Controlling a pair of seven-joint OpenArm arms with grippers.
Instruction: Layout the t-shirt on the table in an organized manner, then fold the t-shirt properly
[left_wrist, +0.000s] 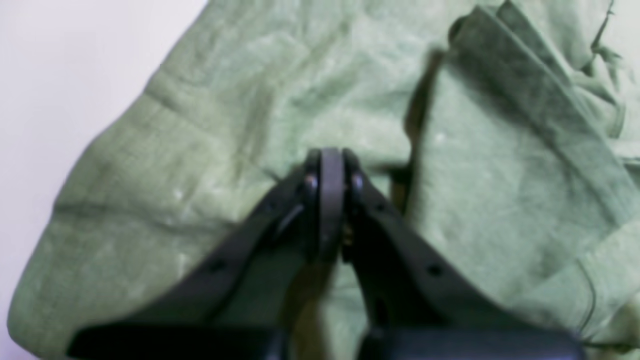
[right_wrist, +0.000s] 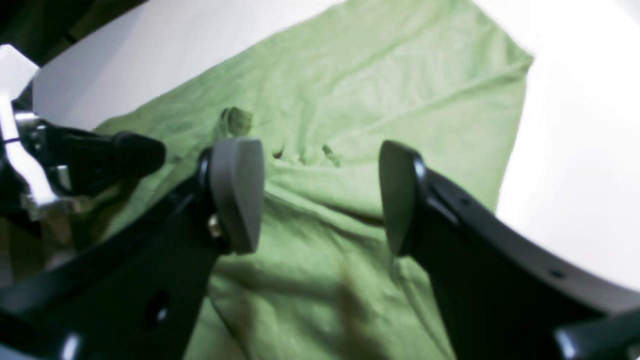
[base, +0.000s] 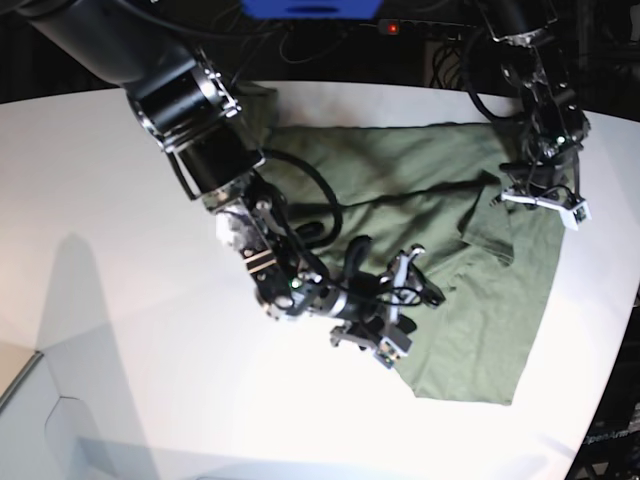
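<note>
On left wrist view: left gripper (left_wrist: 330, 165) was shut, jaws pressed together; whether cloth pinched between tips, couldn't tell. T-shirt (left_wrist: 280, 100) lay rumpled under and ahead of tips, folded flap to right.

Right wrist view: right gripper (right_wrist: 320, 195) was wide apart, empty, hovering over wrinkled ridge of shirt; fabric sat below gap.

Base view: shirt was half spread on table (base: 110, 200), middle and upper left bunched. Best approach, my call: pinch hem edges, pull apart flat before any fold.
</note>
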